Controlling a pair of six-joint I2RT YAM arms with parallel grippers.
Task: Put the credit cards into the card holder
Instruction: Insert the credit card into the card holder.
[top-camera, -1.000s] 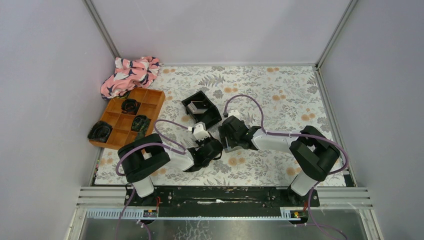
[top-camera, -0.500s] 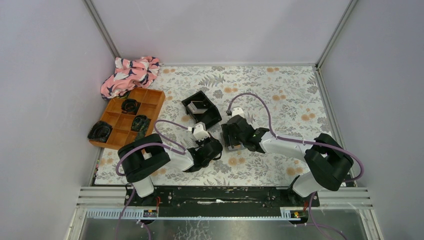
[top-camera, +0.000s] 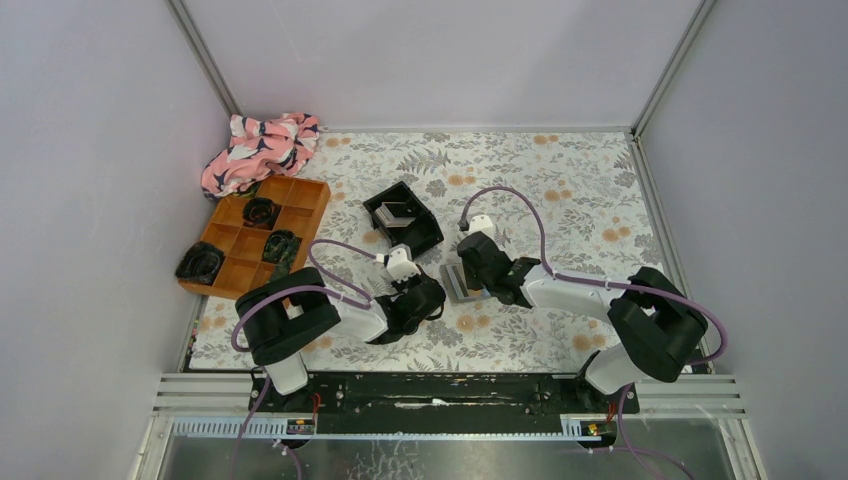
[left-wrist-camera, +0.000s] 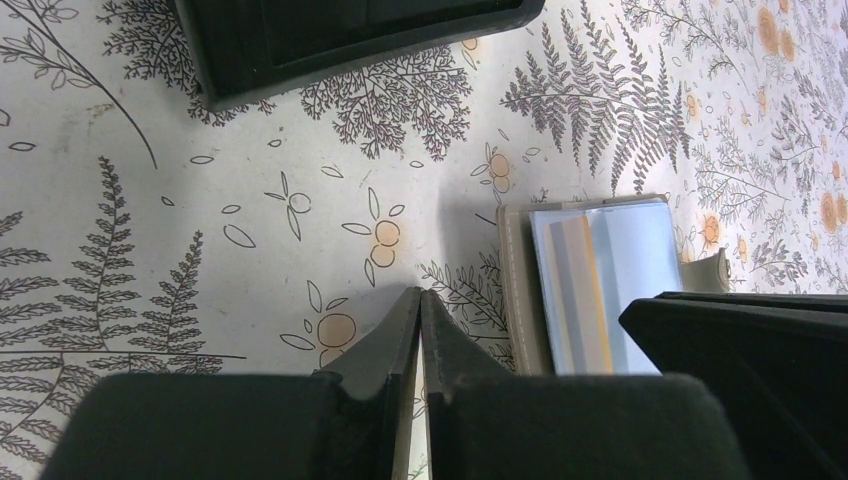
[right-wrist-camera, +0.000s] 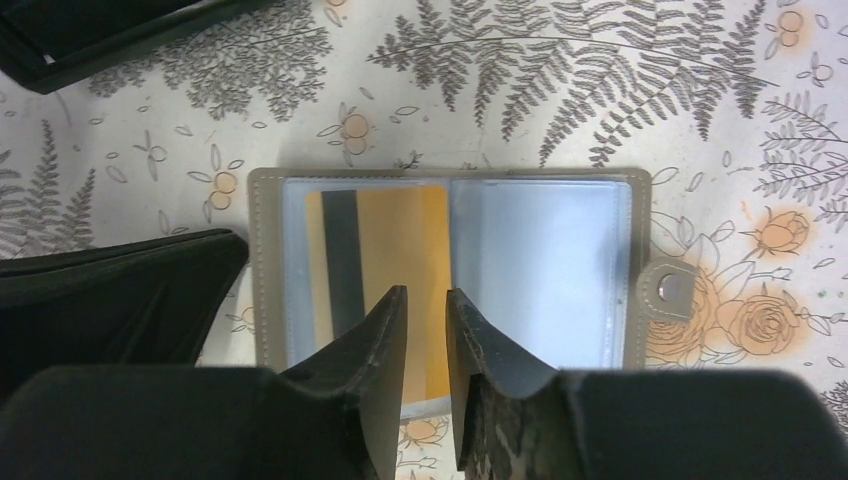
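The card holder (right-wrist-camera: 450, 270) lies open and flat on the floral table, its snap tab to the right. A gold credit card (right-wrist-camera: 400, 250) with a black stripe sits in its left clear pocket; the right pocket (right-wrist-camera: 540, 270) looks blue-grey. My right gripper (right-wrist-camera: 425, 295) hovers over the holder's near edge, its jaws a narrow gap apart with nothing between them. My left gripper (left-wrist-camera: 420, 293) is shut and empty, just left of the holder (left-wrist-camera: 600, 280). In the top view the holder (top-camera: 462, 283) lies between both grippers. A pale card (top-camera: 399, 211) lies in the black tray.
The black square tray (top-camera: 410, 235) stands just behind the grippers, and its corner (left-wrist-camera: 350, 30) shows in the left wrist view. An orange compartment tray (top-camera: 305, 195) with dark items sits at the left. A pink patterned cloth (top-camera: 262, 148) lies in the back left corner.
My right gripper has risen a little and shifted slightly to the right over the card holder, and its jaws have narrowed from wide apart. The holder now shows in the top view. The left arm has not moved.
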